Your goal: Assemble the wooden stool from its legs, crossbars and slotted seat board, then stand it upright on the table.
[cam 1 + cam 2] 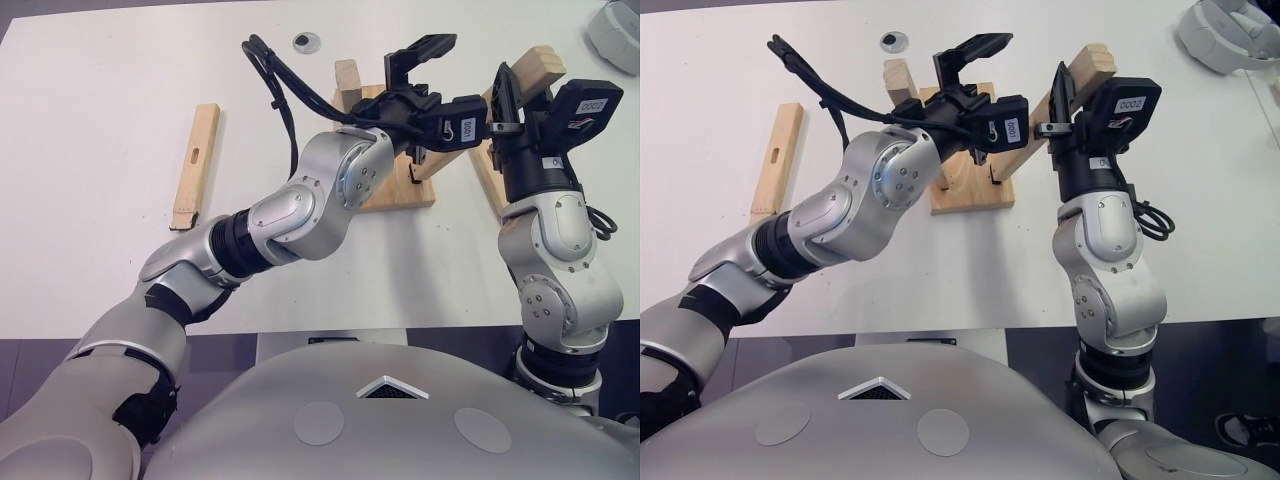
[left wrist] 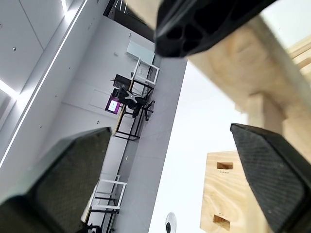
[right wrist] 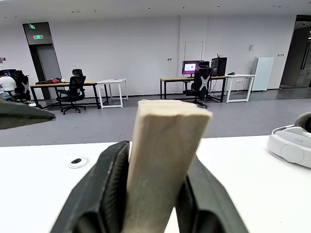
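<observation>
1. The leg (image 1: 535, 68) was clamped in the right gripper (image 3: 158, 155), tilted, with its low end at the board (image 1: 405, 192) (the joint was hidden by the arms).
2. The left gripper (image 1: 418, 62) was held wide open above the board, just beside the leg, with nothing in it.
3. A post (image 1: 347, 76) stood at the board's far corner; a slotted bar (image 1: 195, 165) lay well apart on the table (image 1: 100, 100).
4. Leg fitting was judged to be the step in hand. The next move would call for the leg to be righted and pressed into its slot, with the board steadied.
</observation>
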You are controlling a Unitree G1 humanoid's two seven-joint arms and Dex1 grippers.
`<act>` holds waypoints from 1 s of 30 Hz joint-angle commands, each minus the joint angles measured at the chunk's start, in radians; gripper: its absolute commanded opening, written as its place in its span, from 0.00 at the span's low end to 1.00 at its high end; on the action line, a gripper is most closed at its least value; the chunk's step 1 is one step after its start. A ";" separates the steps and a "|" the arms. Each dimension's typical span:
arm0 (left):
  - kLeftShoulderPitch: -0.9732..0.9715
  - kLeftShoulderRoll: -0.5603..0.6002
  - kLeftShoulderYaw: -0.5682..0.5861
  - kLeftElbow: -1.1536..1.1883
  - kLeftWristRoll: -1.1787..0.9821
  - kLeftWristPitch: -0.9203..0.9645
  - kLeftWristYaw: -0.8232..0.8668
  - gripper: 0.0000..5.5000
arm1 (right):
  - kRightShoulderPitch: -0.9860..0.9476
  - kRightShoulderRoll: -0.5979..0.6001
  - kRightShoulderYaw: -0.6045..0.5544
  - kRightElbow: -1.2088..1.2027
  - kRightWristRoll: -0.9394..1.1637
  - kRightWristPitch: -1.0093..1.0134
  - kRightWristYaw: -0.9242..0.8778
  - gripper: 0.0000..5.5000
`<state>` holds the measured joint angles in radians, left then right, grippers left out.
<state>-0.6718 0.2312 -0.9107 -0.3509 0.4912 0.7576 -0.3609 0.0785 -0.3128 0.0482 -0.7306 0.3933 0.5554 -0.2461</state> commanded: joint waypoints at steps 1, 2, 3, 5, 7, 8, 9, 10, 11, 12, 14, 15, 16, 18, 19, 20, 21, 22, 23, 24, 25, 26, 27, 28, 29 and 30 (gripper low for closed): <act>0.112 0.023 -0.067 0.086 -0.026 0.017 -0.104 0.82 | 0.050 -0.136 0.113 0.066 -0.147 0.186 0.046 0.22; 0.118 0.018 -0.055 0.097 -0.022 0.012 -0.101 0.82 | 0.044 -0.161 0.132 0.066 -0.166 0.188 0.053 0.22; 0.121 0.013 -0.042 0.106 -0.020 0.008 -0.099 0.82 | 0.039 -0.185 0.151 0.066 -0.182 0.192 0.058 0.23; 0.117 -0.003 -0.007 0.116 -0.014 0.001 -0.088 0.82 | 0.027 -0.245 0.200 0.065 -0.217 0.211 0.075 0.23; 0.107 -0.023 0.021 0.106 -0.006 0.004 -0.082 0.82 | 0.028 -0.309 0.243 0.077 -0.244 0.232 0.092 0.23; 0.104 -0.029 0.028 0.099 -0.004 0.006 -0.084 0.82 | 0.032 -0.328 0.252 0.082 -0.245 0.240 0.094 0.23; 0.104 -0.034 0.032 0.095 -0.001 0.007 -0.086 0.82 | 0.042 -0.339 0.250 0.087 -0.234 0.248 0.091 0.23; 0.106 -0.037 0.035 0.093 0.001 0.006 -0.089 0.82 | 0.050 -0.346 0.246 0.092 -0.223 0.253 0.086 0.23; 0.112 -0.035 0.035 0.091 0.004 0.005 -0.090 0.82 | 0.060 -0.346 0.233 0.097 -0.208 0.260 0.079 0.23; 0.116 -0.033 0.035 0.087 0.008 0.006 -0.092 0.82 | 0.066 -0.345 0.223 0.102 -0.197 0.264 0.074 0.23; 0.116 -0.028 0.038 0.080 0.017 0.010 -0.095 0.82 | 0.083 -0.328 0.197 0.110 -0.170 0.273 0.066 0.23; 0.113 -0.027 0.038 0.079 0.021 0.010 -0.095 0.82 | 0.090 -0.314 0.185 0.114 -0.155 0.275 0.063 0.23; 0.109 -0.028 0.040 0.079 0.023 0.009 -0.093 0.82 | 0.099 -0.292 0.168 0.120 -0.134 0.276 0.059 0.23; 0.100 -0.037 0.050 0.081 0.025 -0.002 -0.081 0.82 | 0.118 -0.242 0.136 0.136 -0.087 0.269 0.049 0.23; 0.092 -0.048 0.064 0.084 0.026 -0.015 -0.064 0.82 | 0.127 -0.213 0.119 0.144 -0.059 0.262 0.044 0.23; 0.079 -0.064 0.087 0.090 0.028 -0.035 -0.035 0.82 | 0.135 -0.180 0.103 0.154 -0.031 0.250 0.040 0.23; 0.068 -0.081 0.110 0.095 0.030 -0.050 -0.009 0.82 | 0.140 -0.154 0.091 0.161 -0.012 0.238 0.038 0.23; 0.055 -0.106 0.148 0.100 0.026 -0.066 0.027 0.82 | 0.145 -0.128 0.081 0.169 0.006 0.223 0.038 0.23; 0.045 -0.125 0.180 0.104 0.025 -0.080 0.054 0.82 | 0.149 -0.110 0.074 0.174 0.016 0.213 0.039 0.23; 0.035 -0.144 0.213 0.107 0.022 -0.093 0.083 0.82 | 0.151 -0.099 0.070 0.177 0.019 0.204 0.042 0.23; 0.027 -0.160 0.244 0.109 0.022 -0.106 0.108 0.82 | 0.153 -0.091 0.066 0.180 0.019 0.197 0.044 0.23; 0.022 -0.179 0.280 0.108 0.014 -0.118 0.135 0.82 | 0.154 -0.085 0.063 0.183 0.019 0.192 0.044 0.23; 0.019 -0.213 0.330 0.103 -0.005 -0.136 0.168 0.82 | 0.157 -0.079 0.061 0.187 0.016 0.187 0.045 0.23; 0.013 -0.251 0.380 0.090 -0.033 -0.155 0.192 0.82 | 0.161 -0.074 0.059 0.192 0.014 0.184 0.046 0.23; 0.002 -0.312 0.449 0.069 -0.090 -0.172 0.212 0.82 | 0.162 -0.068 0.057 0.196 0.008 0.182 0.044 0.23; -0.016 -0.368 0.513 0.043 -0.146 -0.184 0.224 0.82 | 0.161 -0.066 0.057 0.199 -0.001 0.181 0.042 0.23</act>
<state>-0.6406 -0.0335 -0.5453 -0.2606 0.4452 0.5988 -0.1797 0.0842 -0.3497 0.0414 -0.7164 0.4363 0.5548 -0.2439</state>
